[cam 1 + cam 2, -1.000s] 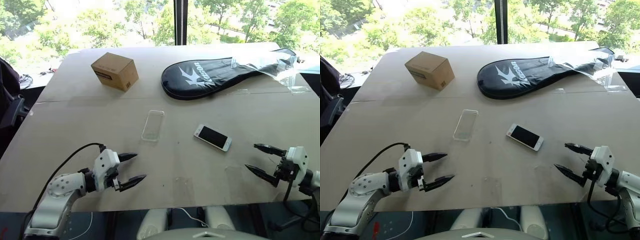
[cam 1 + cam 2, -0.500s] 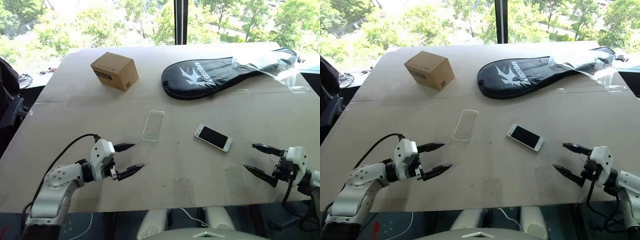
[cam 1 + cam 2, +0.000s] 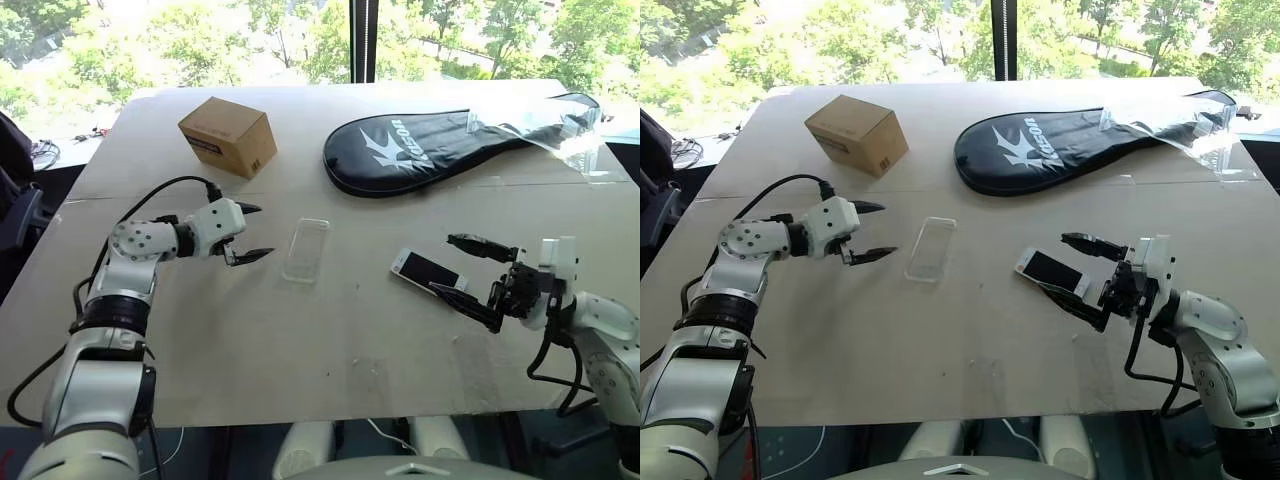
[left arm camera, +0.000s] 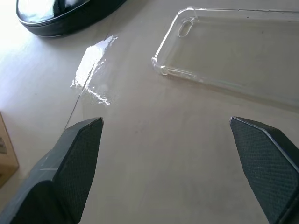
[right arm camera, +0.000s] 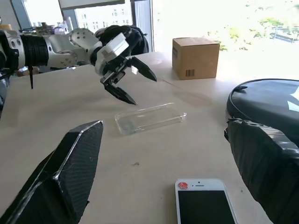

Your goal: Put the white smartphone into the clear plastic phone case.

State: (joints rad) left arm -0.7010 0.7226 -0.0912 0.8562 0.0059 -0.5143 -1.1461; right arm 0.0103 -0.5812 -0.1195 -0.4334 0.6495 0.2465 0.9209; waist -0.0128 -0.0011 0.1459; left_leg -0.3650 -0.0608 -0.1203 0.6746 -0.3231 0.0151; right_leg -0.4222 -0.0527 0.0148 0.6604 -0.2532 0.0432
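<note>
- Head views: the phone [image 3: 426, 273] lay flat, screen up, on the bench [image 3: 300, 340], with the case [image 3: 305, 249] well apart to its left, open side up. The right gripper [image 3: 470, 272] stood spread and empty, its lower finger right at the phone's near edge; a low approach could have shoved the phone across the bench instead of pinching it.
- Left wrist view: the left gripper [image 4: 166, 149] was spread wide, holding nothing, just short of the case [image 4: 233, 46]. The thin shell could have skidted away or flexed and popped free under a hard squeeze.
- Right wrist view: the phone [image 5: 205, 205] sat between the spread fingers [image 5: 70, 163]. A skewed grip would have misaligned it with the case's rim, jamming a corner.
</note>
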